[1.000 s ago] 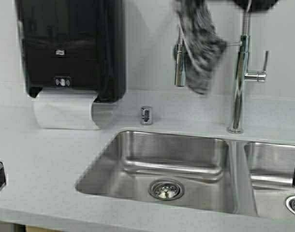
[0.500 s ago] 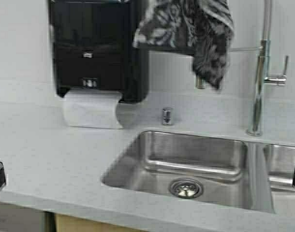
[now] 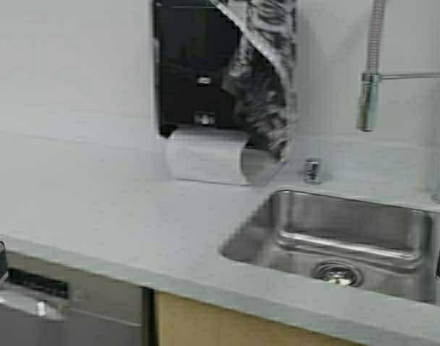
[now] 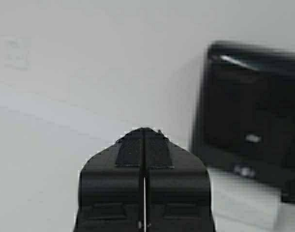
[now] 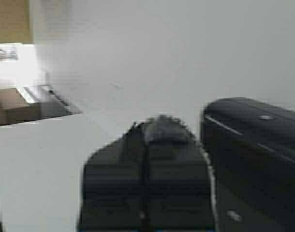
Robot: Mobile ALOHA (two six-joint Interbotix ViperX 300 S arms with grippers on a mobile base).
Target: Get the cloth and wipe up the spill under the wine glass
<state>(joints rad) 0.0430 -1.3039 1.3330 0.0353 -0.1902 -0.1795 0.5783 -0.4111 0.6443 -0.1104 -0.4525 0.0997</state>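
Observation:
The cloth [image 3: 267,79], dark with a white floral pattern, hangs down from the top of the high view in front of the black dispenser [image 3: 187,72]. In the right wrist view my right gripper [image 5: 159,128] is shut, with a tuft of the cloth [image 5: 163,130] pinched at its tips. It is raised above the counter beside the dispenser [image 5: 258,145]. My left gripper [image 4: 144,133] is shut on nothing and faces the wall to the left of the dispenser [image 4: 254,111]. The wine glass and the spill are out of view.
A white paper towel [image 3: 205,155] hangs from the dispenser onto the pale counter [image 3: 97,209]. A steel sink [image 3: 350,238] lies at the right under a spray faucet [image 3: 368,101], with a small steel fitting [image 3: 312,171] behind it. A dishwasher front [image 3: 32,303] shows below the counter.
The robot has driven left, so sink, faucet and dispenser have shifted right in the high view. The hanging cloth has swung and now covers the dispenser's right side.

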